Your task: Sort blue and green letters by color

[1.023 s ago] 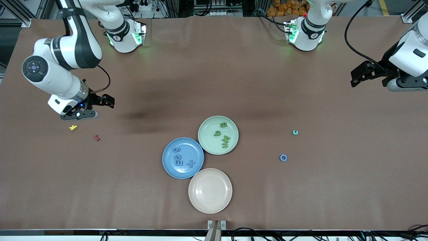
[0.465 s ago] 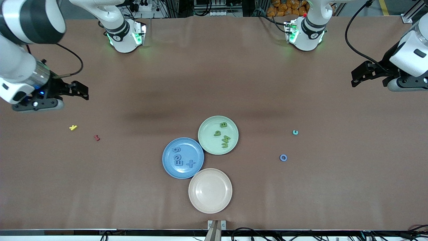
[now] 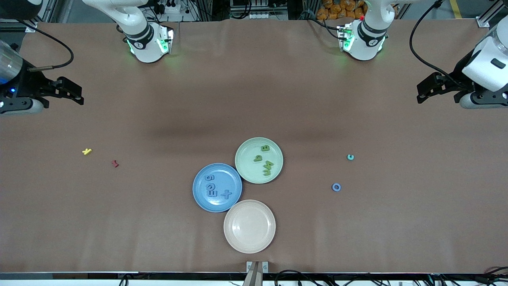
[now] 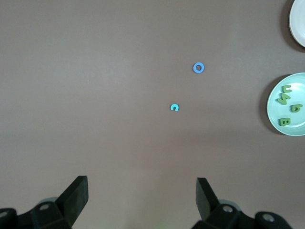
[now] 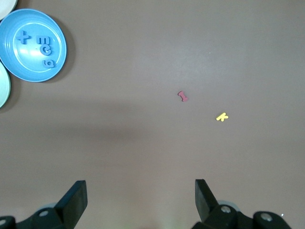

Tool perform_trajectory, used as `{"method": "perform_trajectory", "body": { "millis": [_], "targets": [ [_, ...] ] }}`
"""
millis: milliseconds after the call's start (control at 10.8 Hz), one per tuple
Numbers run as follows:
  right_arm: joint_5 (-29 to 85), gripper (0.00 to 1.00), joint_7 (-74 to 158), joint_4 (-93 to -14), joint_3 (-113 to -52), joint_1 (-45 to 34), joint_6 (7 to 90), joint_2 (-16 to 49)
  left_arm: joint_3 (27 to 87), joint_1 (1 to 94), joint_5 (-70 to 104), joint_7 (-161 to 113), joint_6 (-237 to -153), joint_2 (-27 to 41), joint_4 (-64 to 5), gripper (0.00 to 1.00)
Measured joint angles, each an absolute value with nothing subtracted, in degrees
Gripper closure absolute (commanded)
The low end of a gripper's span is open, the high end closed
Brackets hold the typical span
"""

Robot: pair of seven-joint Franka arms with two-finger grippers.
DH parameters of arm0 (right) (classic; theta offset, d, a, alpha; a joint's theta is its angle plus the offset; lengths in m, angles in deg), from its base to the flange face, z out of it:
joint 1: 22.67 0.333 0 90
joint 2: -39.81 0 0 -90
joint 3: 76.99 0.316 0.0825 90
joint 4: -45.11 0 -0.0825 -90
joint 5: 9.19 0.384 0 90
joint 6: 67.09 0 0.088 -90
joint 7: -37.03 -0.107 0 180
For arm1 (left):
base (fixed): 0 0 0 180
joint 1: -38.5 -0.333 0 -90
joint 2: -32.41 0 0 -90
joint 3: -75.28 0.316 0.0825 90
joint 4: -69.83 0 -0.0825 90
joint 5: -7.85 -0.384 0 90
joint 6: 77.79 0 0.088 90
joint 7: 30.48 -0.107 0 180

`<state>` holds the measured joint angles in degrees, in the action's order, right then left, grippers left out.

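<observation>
Front view gives us the whole table (image 3: 254, 99) at once. We see three plates touching in a cluster: a blue plate (image 3: 198, 198), a green plate (image 3: 246, 174) and a cream plate (image 3: 249, 226), the cream one nearest the front camera and bare. Four blue letters (image 3: 214, 187) lie in the blue plate and the green letters (image 3: 264, 160) lie in the green plate.

Toward the left arm's end we find a blue ring letter (image 3: 336, 187) loose on the table, and a small teal letter (image 3: 350, 157) farther from the camera than the ring. Toward the right arm's end lie a yellow letter (image 3: 87, 151) and a dark red letter (image 3: 115, 163), near each other and well apart from the plates.

Our left gripper (image 3: 421, 92) hangs over bare table at the left arm's end, and our right gripper (image 3: 73, 94) over bare table at the right arm's end. Neither holds anything.

What the front view cannot give us is a clear look between the fingers. Each wrist view does: the left gripper (image 4: 142, 193) stands spread wide with only table between its fingers, the ring and teal letter ahead of it, and the right gripper (image 5: 140, 193) is equally spread, looking on the red and yellow letters and the blue plate.
</observation>
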<state>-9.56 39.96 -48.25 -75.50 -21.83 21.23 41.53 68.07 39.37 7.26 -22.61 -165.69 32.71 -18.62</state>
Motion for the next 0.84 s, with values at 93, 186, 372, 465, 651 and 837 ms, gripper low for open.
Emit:
{"method": "perform_trajectory", "body": {
  "millis": [93,186,372,465,651,837],
  "targets": [
    [-9.56,0.0,39.95,-47.88,-75.58,-21.88,21.18,41.52,68.1,39.36,7.26,-22.61,-165.69,32.71,-18.62,0.0],
    [-9.56,0.0,39.94,-47.64,-75.82,-21.9,21.17,41.52,68.14,39.35,7.26,-22.61,-165.69,32.71,-18.62,0.0],
    [-9.56,0.0,39.94,-46.45,-76.89,-21.96,21.29,41.51,68.15,39.35,7.26,-22.66,-165.69,32.71,-18.44,0.0],
    [-9.56,0.0,39.94,-45.49,-77.52,-21.97,21.46,41.52,68.12,39.35,7.26,-22.68,-165.69,32.73,-18.02,0.0],
    [-9.51,0.0,39.94,-44.02,-78.06,-21.97,22.24,41.52,68.09,39.36,7.26,-22.73,-165.69,32.76,-17.45,0.0],
    [-8.93,0.0,39.94,-43.87,-78.61,-21.97,23.14,41.55,68.1,39.36,7.26,-22.75,-165.69,32.76,-17.37,0.0]
  ]
}}
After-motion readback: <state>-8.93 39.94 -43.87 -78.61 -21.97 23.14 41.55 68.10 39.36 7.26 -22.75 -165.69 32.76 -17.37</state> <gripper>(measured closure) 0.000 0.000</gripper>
